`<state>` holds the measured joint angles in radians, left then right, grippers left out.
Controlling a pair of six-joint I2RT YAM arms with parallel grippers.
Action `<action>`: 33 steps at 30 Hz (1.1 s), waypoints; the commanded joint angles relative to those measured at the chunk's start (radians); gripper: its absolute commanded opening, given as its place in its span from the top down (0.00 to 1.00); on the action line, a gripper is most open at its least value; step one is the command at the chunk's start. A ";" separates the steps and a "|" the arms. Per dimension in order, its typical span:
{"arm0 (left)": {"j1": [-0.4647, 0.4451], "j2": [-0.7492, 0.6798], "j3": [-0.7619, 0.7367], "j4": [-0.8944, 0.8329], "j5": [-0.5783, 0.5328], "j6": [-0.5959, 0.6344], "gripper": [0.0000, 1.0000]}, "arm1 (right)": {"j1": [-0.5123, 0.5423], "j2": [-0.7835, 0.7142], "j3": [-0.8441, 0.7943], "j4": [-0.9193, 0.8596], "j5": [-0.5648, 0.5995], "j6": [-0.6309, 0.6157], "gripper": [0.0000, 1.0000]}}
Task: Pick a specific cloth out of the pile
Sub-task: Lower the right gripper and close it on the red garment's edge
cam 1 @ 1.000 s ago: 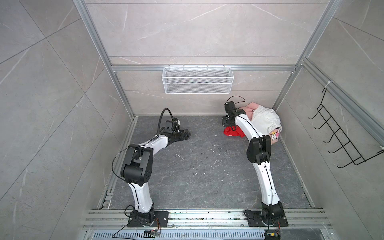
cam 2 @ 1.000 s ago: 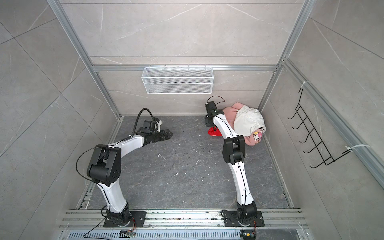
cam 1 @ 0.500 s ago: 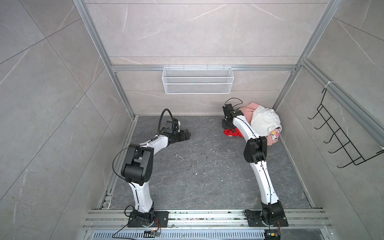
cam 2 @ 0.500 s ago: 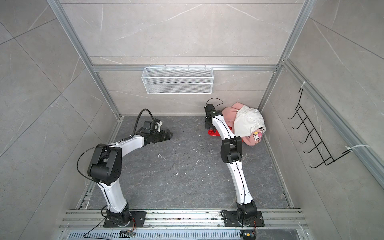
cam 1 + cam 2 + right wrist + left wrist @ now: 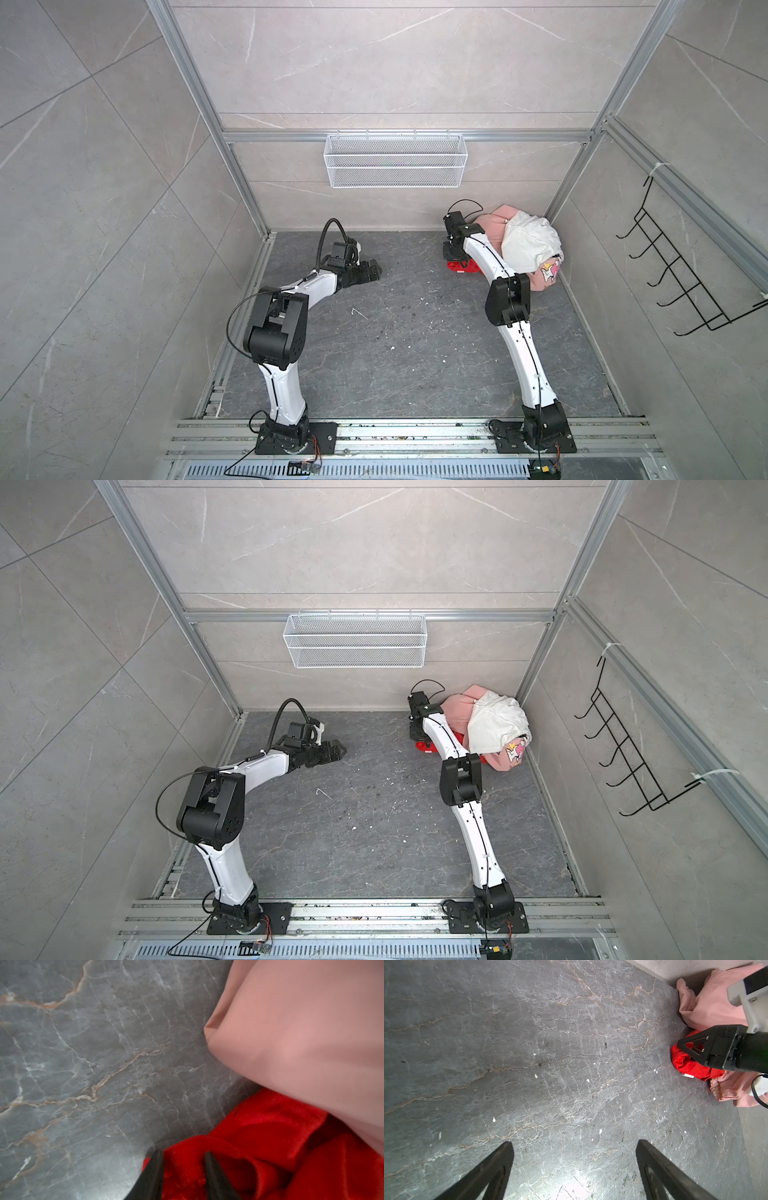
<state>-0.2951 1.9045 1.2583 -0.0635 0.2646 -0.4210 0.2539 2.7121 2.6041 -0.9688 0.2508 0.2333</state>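
- The left hand (image 5: 372,269) is held wide open and empty, low over the bare table (image 5: 415,332) and well apart from the clothes. It is judged to be parked clear of the work.
- Farther on, the right hand (image 5: 182,1155) is set low at the outer foot of the pile (image 5: 490,226). Its fingers are narrowed on either side of a raised fold of the cloth (image 5: 259,1136), but whether that fold is already pinched cannot be told.
- The cloth lies on the table at the pile's foot, on the side facing the open table. The rest of it is covered by the pink garment (image 5: 716,997), with the white garment (image 5: 528,243) on top.
- This exposed edge is judged to be why the right hand is placed there, since red can be taken at that spot without the others.
- The cloth is crumpled, so no true long axis can be read. In both top views the visible strip runs across the view along the pile's foot, with its bunched end toward the left arm. A small white tag (image 5: 689,1076) shows at its edge.
- The pile is pressed into the far right corner, so a pull toward the open table is judged the only free direction.
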 commanded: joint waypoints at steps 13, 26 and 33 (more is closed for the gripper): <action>-0.006 -0.009 0.014 0.037 0.010 -0.015 0.05 | -0.013 0.009 0.004 0.000 -0.015 0.084 1.00; -0.018 -0.035 -0.003 0.050 0.015 -0.026 0.05 | -0.013 -0.081 -0.013 0.005 -0.031 0.092 1.00; -0.051 -0.060 -0.018 0.066 0.006 -0.020 0.05 | -0.013 -0.212 -0.185 0.075 -0.052 0.107 1.00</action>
<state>-0.3248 1.9022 1.2526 -0.0357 0.2642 -0.4423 0.2398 2.6068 2.4783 -0.9348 0.2222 0.3122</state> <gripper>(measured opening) 0.952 0.070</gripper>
